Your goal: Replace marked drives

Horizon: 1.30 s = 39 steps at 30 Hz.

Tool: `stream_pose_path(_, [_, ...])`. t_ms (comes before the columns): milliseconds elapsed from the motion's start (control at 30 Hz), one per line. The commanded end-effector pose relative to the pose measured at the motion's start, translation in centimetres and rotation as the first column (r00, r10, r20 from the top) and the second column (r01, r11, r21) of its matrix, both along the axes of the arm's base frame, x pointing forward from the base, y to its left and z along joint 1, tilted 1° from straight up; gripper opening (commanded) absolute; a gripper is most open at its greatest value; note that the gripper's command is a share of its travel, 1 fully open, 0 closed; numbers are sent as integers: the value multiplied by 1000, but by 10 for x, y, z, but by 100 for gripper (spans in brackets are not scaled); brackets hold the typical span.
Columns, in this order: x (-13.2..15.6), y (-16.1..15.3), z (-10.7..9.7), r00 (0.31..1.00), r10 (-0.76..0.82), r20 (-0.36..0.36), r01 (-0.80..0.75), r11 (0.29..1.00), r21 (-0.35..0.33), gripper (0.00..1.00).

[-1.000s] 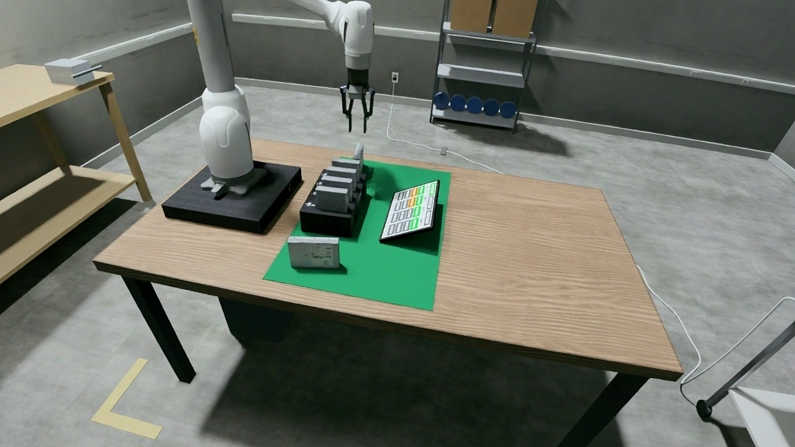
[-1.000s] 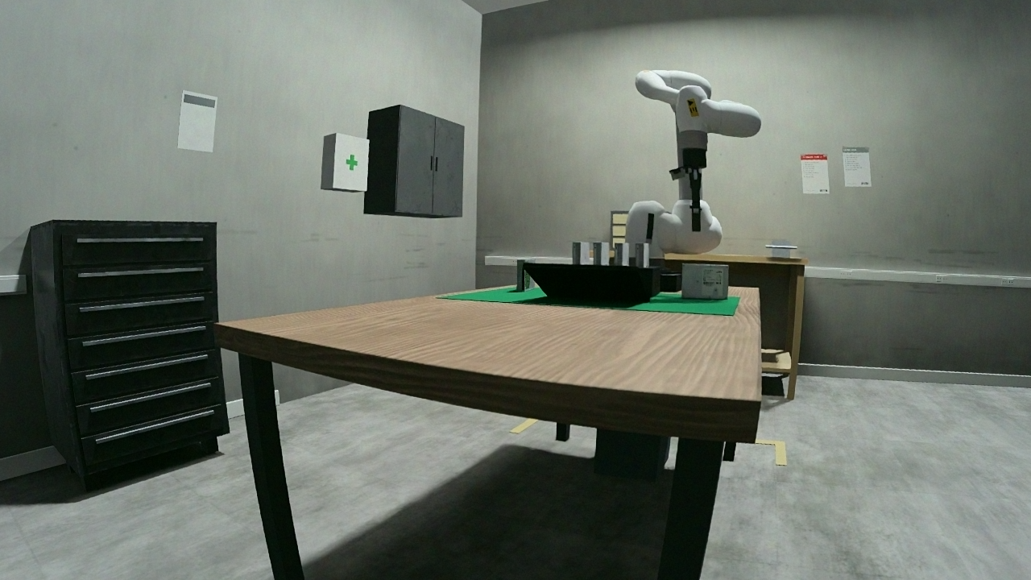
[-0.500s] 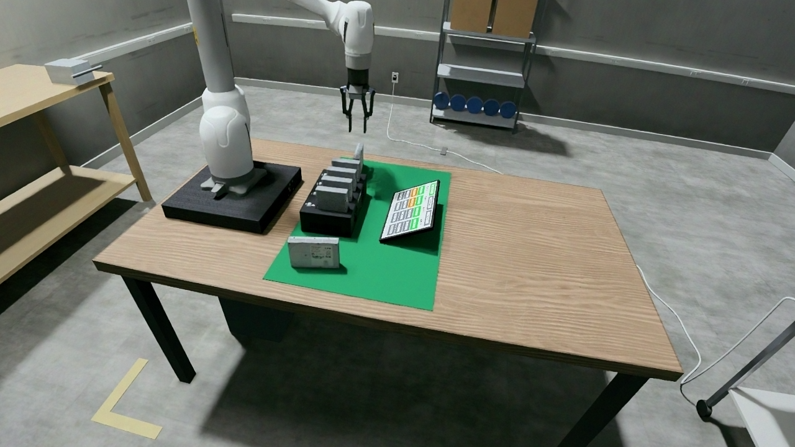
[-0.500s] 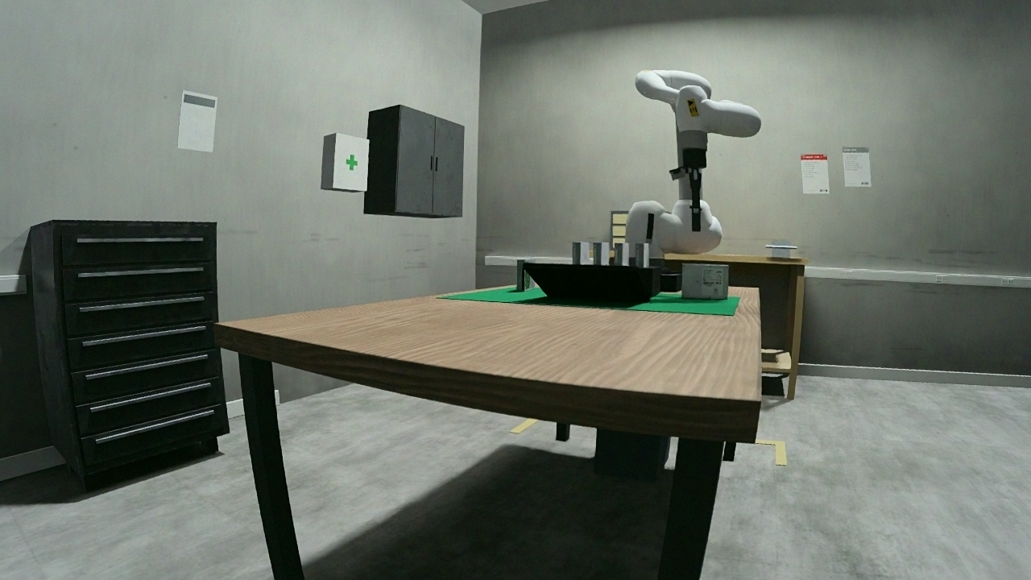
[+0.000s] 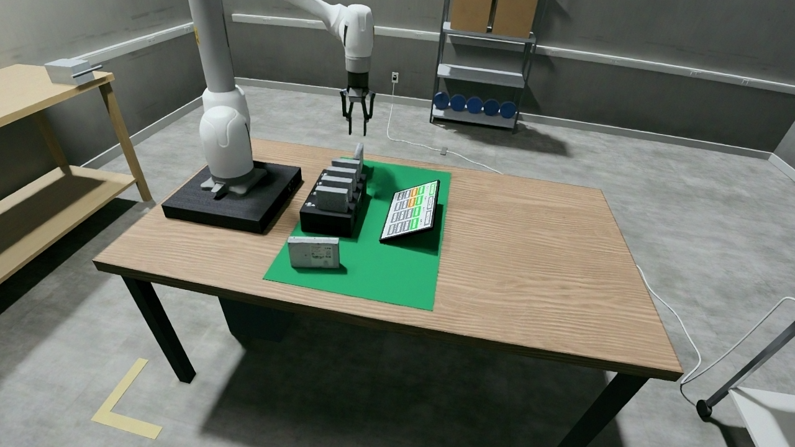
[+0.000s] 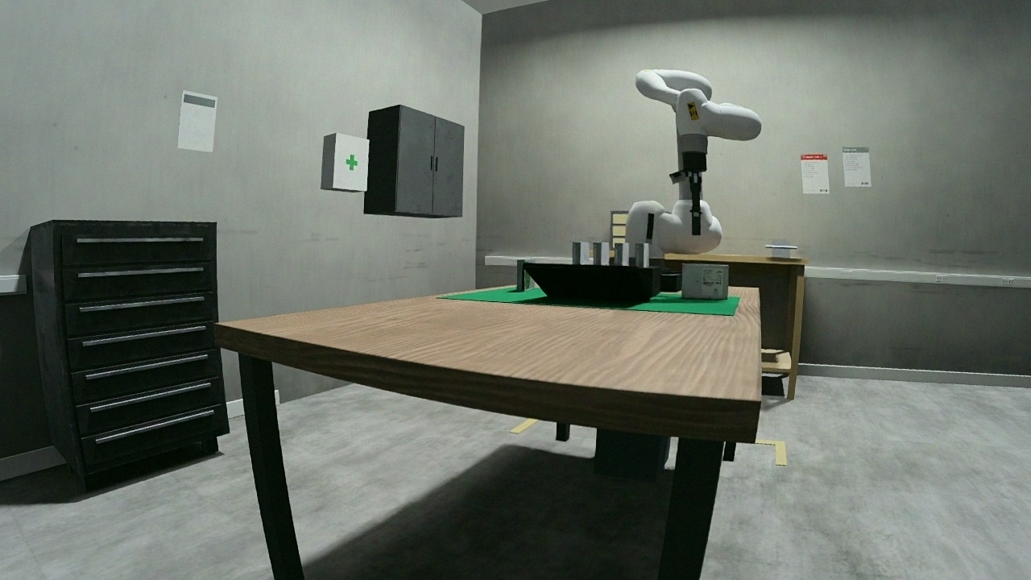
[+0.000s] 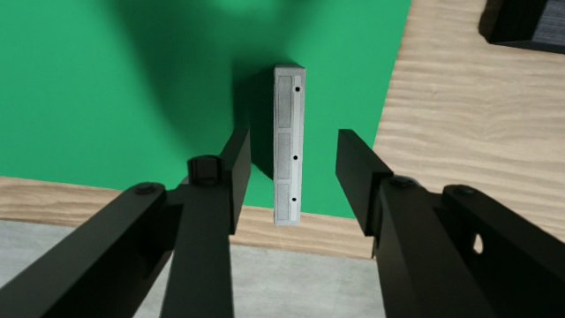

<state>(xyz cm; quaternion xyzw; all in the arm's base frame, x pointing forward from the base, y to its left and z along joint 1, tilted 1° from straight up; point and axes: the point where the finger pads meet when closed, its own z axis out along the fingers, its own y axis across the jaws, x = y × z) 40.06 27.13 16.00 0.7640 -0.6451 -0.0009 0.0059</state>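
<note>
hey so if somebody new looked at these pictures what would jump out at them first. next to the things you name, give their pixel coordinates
Probably the bright green mat [image 5: 355, 272] [image 6: 705, 306] [image 7: 84, 132] on the wooden table, with a black dock [image 5: 327, 221] full of upright grey drives and a tilted screen [image 5: 410, 212] showing green and orange blocks. Next, the big white arm [image 5: 227, 141] [image 6: 728, 121], its gripper [image 5: 357, 133] [image 6: 695, 232] [image 7: 293, 151] hanging open above the mat's far end.
</note>
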Motion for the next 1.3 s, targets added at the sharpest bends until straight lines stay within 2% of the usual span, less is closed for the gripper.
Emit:
stream_pose_path(0, [0, 0, -6, 1000, 0, 1, 0, 1000, 1, 40])
stream_pose_path(233, [0, 0, -18, 1000, 0, 1, 0, 1000, 1, 40])
stream_pose_path(733, [0, 0, -59, 1000, 0, 1, 0, 1000, 1, 40])
stream_pose_path(1267, [0, 0, -78, 1000, 0, 1, 0, 1000, 1, 40])
